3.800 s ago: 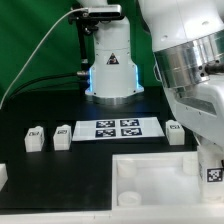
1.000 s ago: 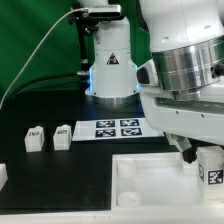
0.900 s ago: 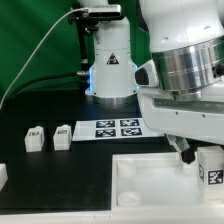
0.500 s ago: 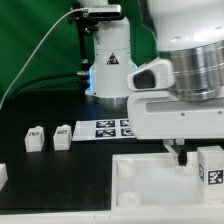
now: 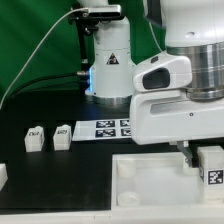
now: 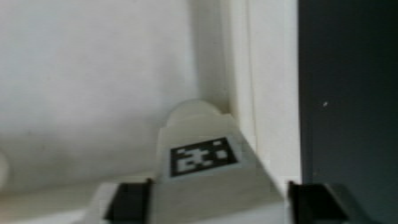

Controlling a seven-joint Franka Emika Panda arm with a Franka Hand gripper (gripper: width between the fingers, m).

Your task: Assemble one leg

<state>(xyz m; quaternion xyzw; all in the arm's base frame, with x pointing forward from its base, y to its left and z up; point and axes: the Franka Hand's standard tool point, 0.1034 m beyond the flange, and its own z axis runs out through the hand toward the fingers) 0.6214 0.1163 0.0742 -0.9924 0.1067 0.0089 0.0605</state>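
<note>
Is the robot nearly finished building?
Not yet. Nothing looks joined: several spare small white blocky legs sit loose on the black table. In hand: the end effector straddles one white marker-faced leg on the large white square panel; grip unclear. Left: fixing it into a round corner socket.

No real words or numbers anywhere I can read. Just black-and-white square marker tags: four on the flat white marker board [image 5: 116, 128], others on the small white blocky legs, including the one between my fingers.
</note>
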